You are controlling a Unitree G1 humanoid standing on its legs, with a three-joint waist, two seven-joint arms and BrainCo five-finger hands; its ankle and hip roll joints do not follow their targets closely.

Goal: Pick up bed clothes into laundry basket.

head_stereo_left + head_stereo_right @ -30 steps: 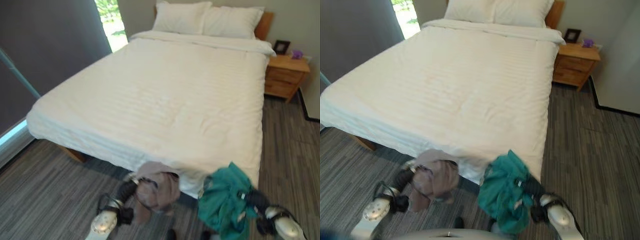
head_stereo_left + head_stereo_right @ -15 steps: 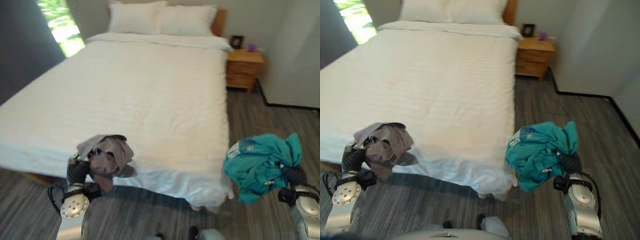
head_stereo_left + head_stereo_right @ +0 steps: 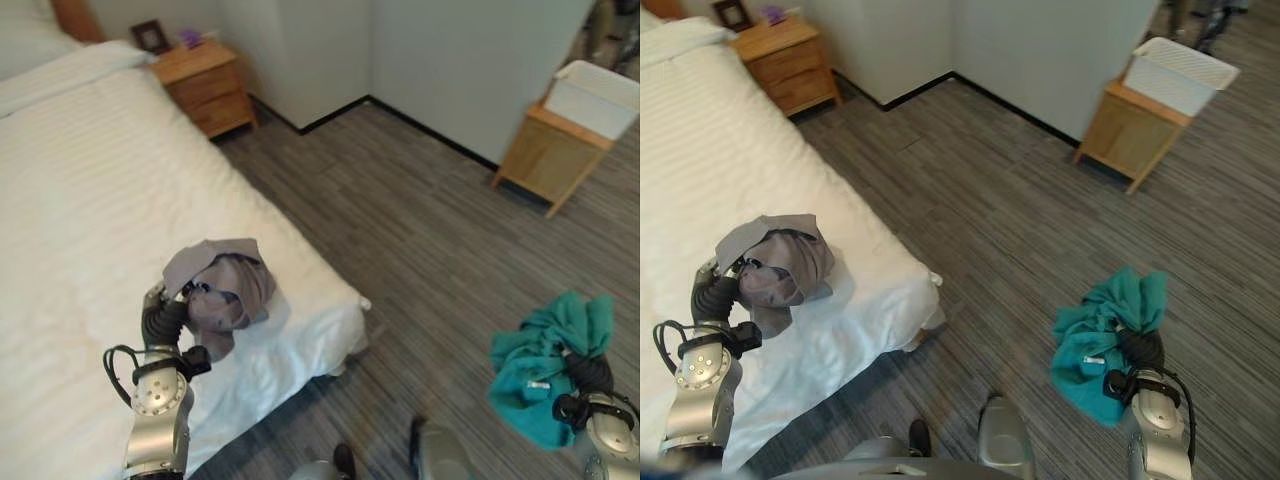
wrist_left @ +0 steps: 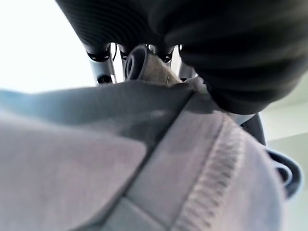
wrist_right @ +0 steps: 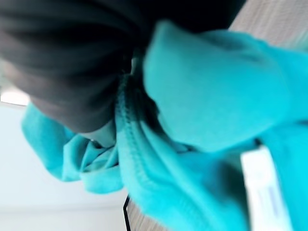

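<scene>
In the left eye view, the left hand (image 3: pixel 160 318) grips a grey garment (image 3: pixel 222 287) above the bed (image 3: pixel 80 200). The right hand (image 3: pixel 590 372) clutches a teal garment (image 3: pixel 540 365) over the floor (image 3: pixel 400 230). In the right eye view, a white laundry basket (image 3: pixel 1182 72) sits on a wooden stand (image 3: pixel 1132 135), contents hidden.

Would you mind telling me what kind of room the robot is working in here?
Most likely a bedroom: a bed with white bedding, a wooden nightstand beside it, and a white laundry basket on a small wooden table across the floor.
</scene>
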